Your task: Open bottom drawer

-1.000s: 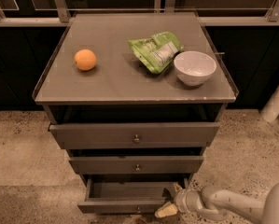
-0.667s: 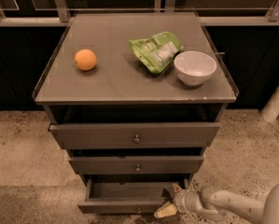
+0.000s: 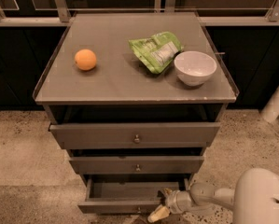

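Observation:
The bottom drawer point(image 3: 115, 205) of the grey cabinet is pulled out, and its grey inside point(image 3: 129, 190) shows. Its small round knob point(image 3: 138, 210) sits at the frame's lower edge. My gripper point(image 3: 161, 210) is at the drawer's front right, low in the view, at the end of my white arm point(image 3: 209, 195) coming in from the right. One pale fingertip point(image 3: 157, 213) hangs just in front of the drawer front. The middle drawer point(image 3: 136, 164) and top drawer point(image 3: 135, 135) sit slightly out above it.
On the cabinet top point(image 3: 106, 78) lie an orange point(image 3: 85, 59), a green snack bag point(image 3: 155, 50) and a white bowl point(image 3: 195, 67). Speckled floor point(image 3: 17, 157) surrounds the cabinet. A white post point(image 3: 276, 101) stands at right. Dark glass panels run behind.

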